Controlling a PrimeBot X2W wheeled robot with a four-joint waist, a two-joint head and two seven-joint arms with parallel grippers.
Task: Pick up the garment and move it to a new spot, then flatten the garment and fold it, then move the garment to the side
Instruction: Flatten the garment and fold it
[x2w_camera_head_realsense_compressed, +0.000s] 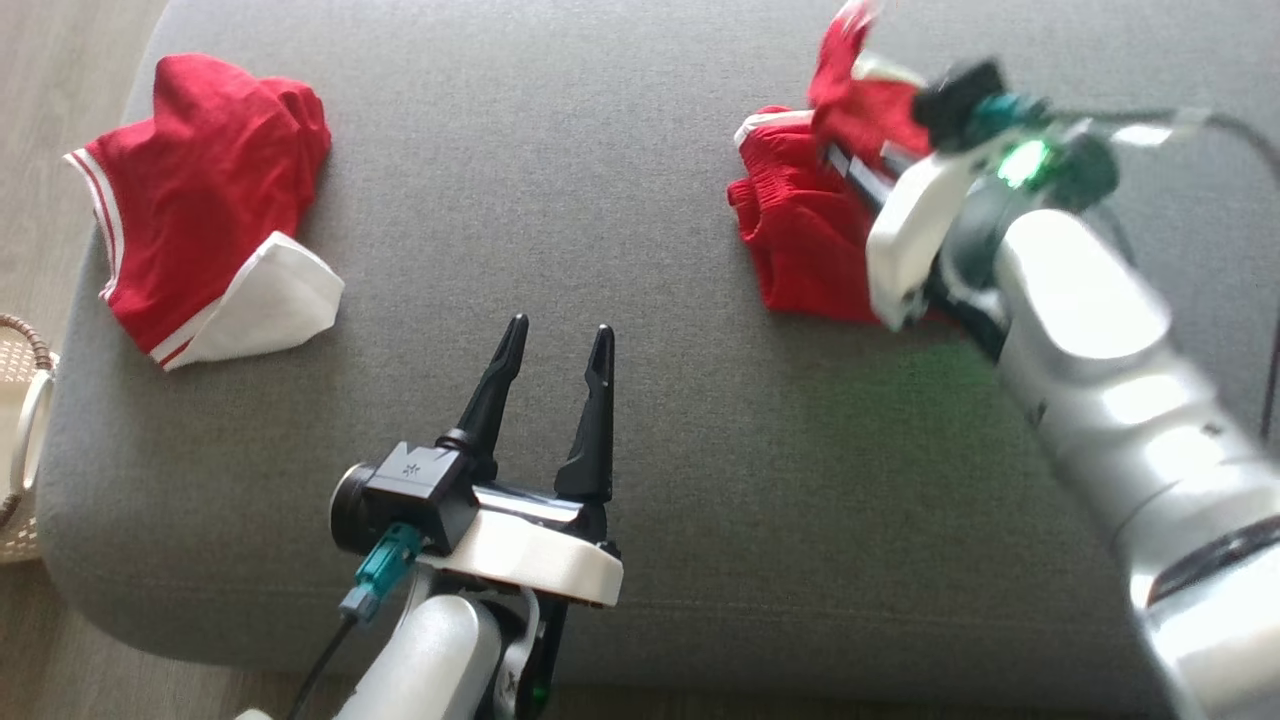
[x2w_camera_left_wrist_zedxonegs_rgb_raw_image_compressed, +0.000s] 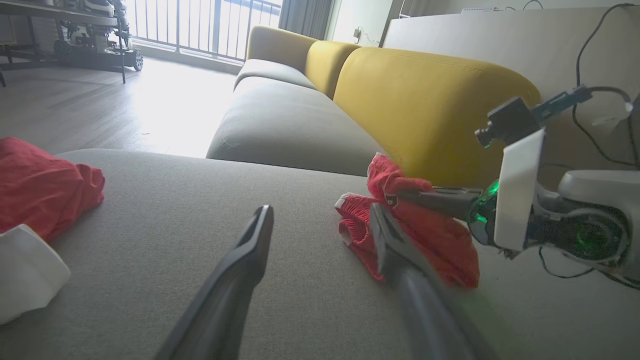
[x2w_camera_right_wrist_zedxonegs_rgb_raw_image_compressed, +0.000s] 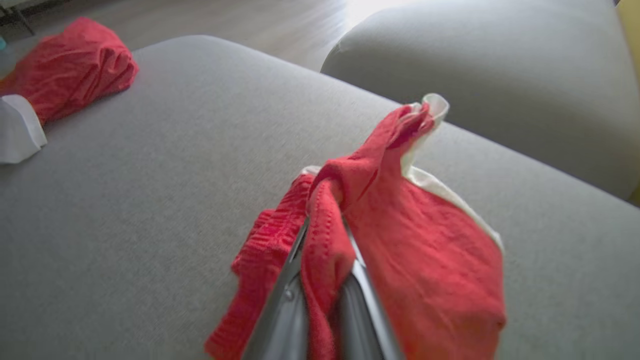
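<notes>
A crumpled red garment (x2w_camera_head_realsense_compressed: 800, 240) with white trim lies at the far right of the grey sofa cushion (x2w_camera_head_realsense_compressed: 620, 200). My right gripper (x2w_camera_head_realsense_compressed: 835, 150) is shut on a bunched fold of it, and part of the cloth is lifted above the rest. In the right wrist view the red garment (x2w_camera_right_wrist_zedxonegs_rgb_raw_image_compressed: 425, 240) drapes over and between the closed fingers (x2w_camera_right_wrist_zedxonegs_rgb_raw_image_compressed: 285, 300). My left gripper (x2w_camera_head_realsense_compressed: 560, 332) hovers open over the cushion's front middle, nothing between its fingers, well left of the garment (x2w_camera_left_wrist_zedxonegs_rgb_raw_image_compressed: 440, 240).
A second red and white garment (x2w_camera_head_realsense_compressed: 200, 200) lies crumpled at the cushion's left end. A wicker basket (x2w_camera_head_realsense_compressed: 20, 440) stands on the floor beyond that edge. Yellow backrests (x2w_camera_left_wrist_zedxonegs_rgb_raw_image_compressed: 425, 100) and another grey seat cushion (x2w_camera_left_wrist_zedxonegs_rgb_raw_image_compressed: 290, 120) sit beyond the held garment.
</notes>
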